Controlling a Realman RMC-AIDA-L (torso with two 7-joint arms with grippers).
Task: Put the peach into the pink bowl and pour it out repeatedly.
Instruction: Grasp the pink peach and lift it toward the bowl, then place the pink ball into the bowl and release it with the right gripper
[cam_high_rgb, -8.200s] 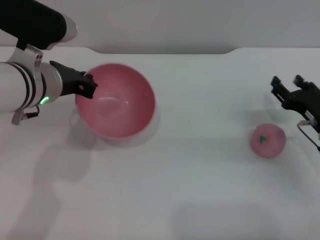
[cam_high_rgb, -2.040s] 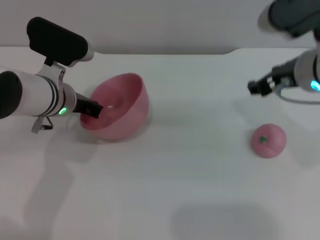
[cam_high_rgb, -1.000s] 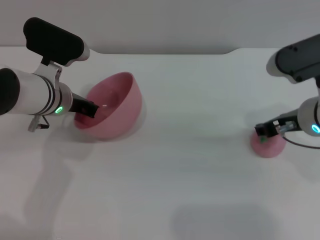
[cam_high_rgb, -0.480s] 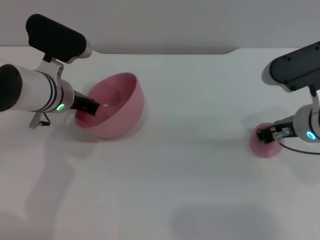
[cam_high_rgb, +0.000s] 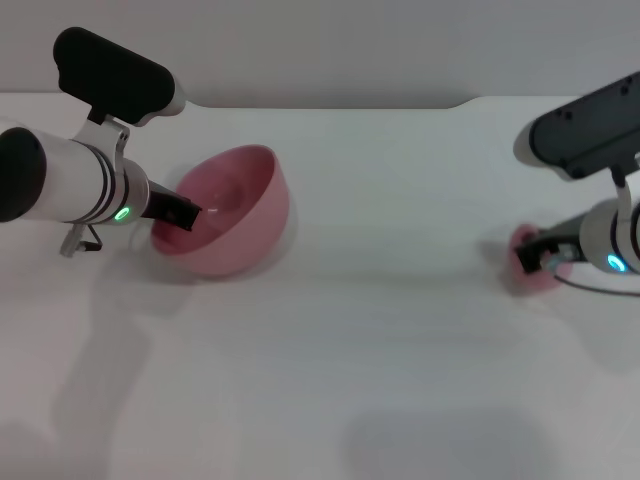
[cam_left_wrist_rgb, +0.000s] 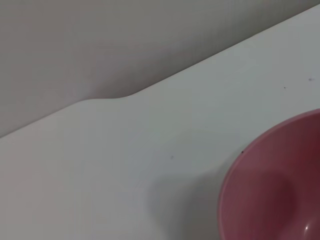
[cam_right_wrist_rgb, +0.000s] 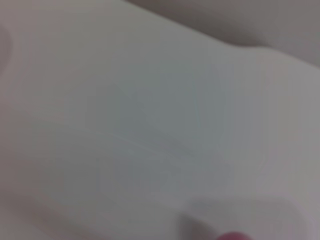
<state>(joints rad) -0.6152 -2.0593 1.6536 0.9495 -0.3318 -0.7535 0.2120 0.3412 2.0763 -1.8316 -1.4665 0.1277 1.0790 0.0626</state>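
The pink bowl (cam_high_rgb: 232, 222) sits at the left of the white table, tipped so its mouth faces up and left. My left gripper (cam_high_rgb: 183, 215) is shut on its near-left rim, one finger inside. The bowl's rim also shows in the left wrist view (cam_left_wrist_rgb: 280, 190), and its inside looks empty. The peach (cam_high_rgb: 527, 280) is at the far right, blurred and mostly covered by my right gripper (cam_high_rgb: 536, 256), which is closing on it just above the table. A pink sliver of the peach (cam_right_wrist_rgb: 233, 235) shows in the right wrist view.
The white table (cam_high_rgb: 380, 350) runs between the bowl and the peach with nothing else on it. Its back edge with a step (cam_high_rgb: 465, 100) meets a grey wall.
My right gripper came down from behind onto the peach and is closing on it; the peach has shifted slightly up. The left gripper tipped the bowl earlier and now holds it still.
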